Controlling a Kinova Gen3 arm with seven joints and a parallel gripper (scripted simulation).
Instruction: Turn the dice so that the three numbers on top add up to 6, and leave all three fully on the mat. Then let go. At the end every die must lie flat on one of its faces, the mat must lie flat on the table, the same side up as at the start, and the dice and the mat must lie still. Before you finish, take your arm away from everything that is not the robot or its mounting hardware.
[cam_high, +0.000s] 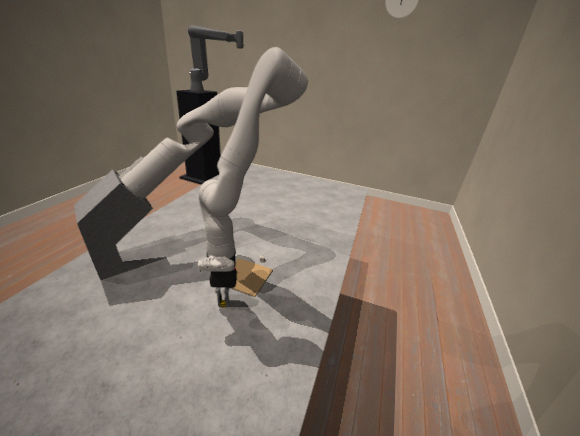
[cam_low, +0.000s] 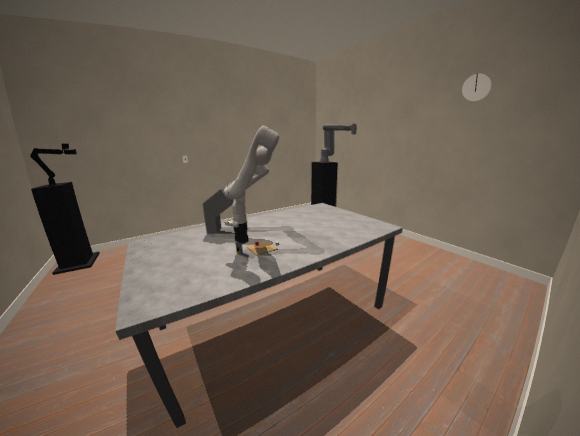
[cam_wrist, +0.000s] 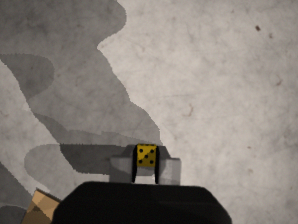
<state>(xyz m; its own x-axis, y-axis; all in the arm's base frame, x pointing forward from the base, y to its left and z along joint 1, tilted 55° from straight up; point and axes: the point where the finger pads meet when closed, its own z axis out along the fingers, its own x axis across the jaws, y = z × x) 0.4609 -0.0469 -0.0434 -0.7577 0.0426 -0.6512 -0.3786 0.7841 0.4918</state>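
A yellow die (cam_wrist: 146, 155) with black pips lies on the grey table top, off the mat, beside its edge. My gripper (cam_wrist: 146, 158) points straight down over it, and the two dark fingers press against its left and right sides. It also shows in the top view (cam_high: 223, 300) at table level. The tan mat (cam_high: 252, 277) lies flat just beyond the gripper; one corner shows in the wrist view (cam_wrist: 40, 206). A red die (cam_low: 257, 243) sits on the mat. A small white die (cam_high: 262, 258) lies on the table past the mat's far edge.
The arm's grey base block (cam_high: 107, 220) stands on the table to the left. The table's right edge (cam_high: 345, 300) runs near the mat. Black stands (cam_low: 62, 225) with other robot arms on them are on the floor beyond the table.
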